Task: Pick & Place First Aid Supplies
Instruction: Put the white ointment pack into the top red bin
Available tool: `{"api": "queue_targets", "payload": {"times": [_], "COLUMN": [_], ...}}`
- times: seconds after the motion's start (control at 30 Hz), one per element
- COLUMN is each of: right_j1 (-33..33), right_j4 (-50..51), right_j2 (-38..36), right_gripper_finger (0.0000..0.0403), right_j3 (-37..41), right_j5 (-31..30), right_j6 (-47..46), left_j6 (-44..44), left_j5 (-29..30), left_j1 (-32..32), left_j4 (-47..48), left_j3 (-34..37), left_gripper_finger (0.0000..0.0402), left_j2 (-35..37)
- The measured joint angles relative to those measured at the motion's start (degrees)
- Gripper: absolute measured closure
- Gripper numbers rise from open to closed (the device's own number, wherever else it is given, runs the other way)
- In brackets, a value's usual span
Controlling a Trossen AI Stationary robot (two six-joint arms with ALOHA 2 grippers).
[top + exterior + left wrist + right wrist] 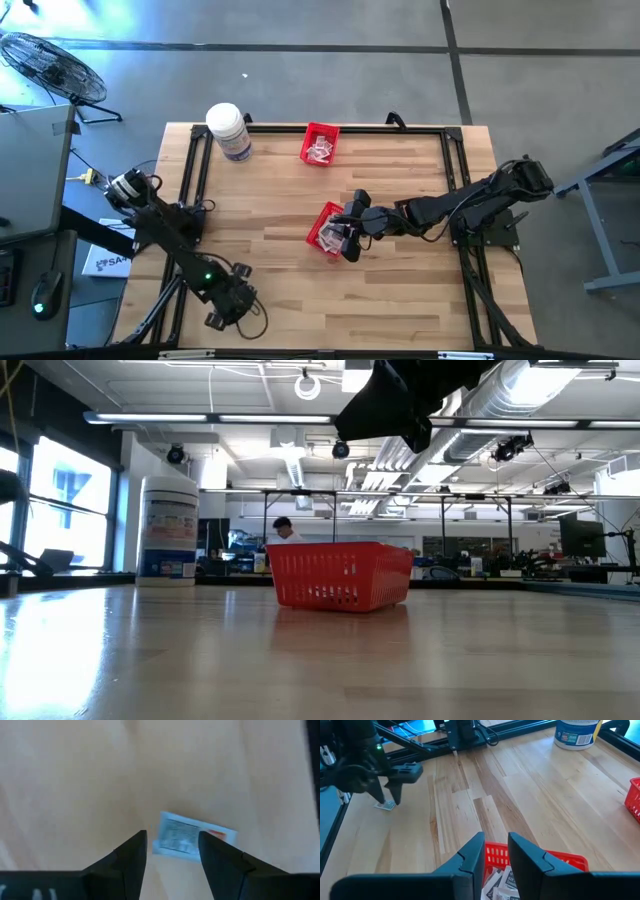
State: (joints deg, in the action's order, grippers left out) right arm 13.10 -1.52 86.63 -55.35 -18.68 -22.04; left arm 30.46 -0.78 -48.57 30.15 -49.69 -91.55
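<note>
One small white packet [182,831] with dark print lies flat on the wooden table near its front left. My left gripper [172,836] hangs open just above it, pointing down, one finger at each side of the packet's end; the right wrist view shows this gripper [387,799] over the packet [385,806]. My right gripper [496,842] hovers over a red mesh basket [322,228] in the table's middle, with a narrow gap between its fingers and nothing in it. Several packets [500,882] lie in that basket.
A second red basket [320,143] with packets stands at the table's far edge, and a big white jar [228,130] stands to its left. A black frame [190,170] runs along the table's edges. Bare wood lies between the two arms.
</note>
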Motion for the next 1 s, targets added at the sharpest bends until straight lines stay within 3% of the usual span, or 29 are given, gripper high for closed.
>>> {"api": "queue_targets", "payload": {"times": [0.1, 0.43, 0.73, 1.0], "right_j1": [0.0, 0.0, 0.0, 0.0], "right_j4": [0.0, 0.0, 0.0, 0.0], "right_j2": [0.0, 0.0, 0.0, 0.0], "right_gripper_finger": [0.0324, 0.0324, 0.0324, 0.0324], "right_j3": [0.0, 0.0, 0.0, 0.0], "right_j5": [0.0, 0.0, 0.0, 0.0], "right_j6": [0.0, 0.0, 0.0, 0.0], "left_j6": [-3.1, -1.7, 4.0, 5.4], "left_j5": [1.0, 4.6, 0.2, 2.1], "left_j1": [-1.6, -1.7, -1.7, -1.7], "left_j4": [-0.2, -0.9, -2.0, -4.1], "left_j3": [0.0, 0.8, 1.5, 3.8], "left_gripper_finger": [0.0227, 0.0227, 0.0229, 0.0296], "left_j2": [-0.2, -0.2, -0.2, 0.0]}}
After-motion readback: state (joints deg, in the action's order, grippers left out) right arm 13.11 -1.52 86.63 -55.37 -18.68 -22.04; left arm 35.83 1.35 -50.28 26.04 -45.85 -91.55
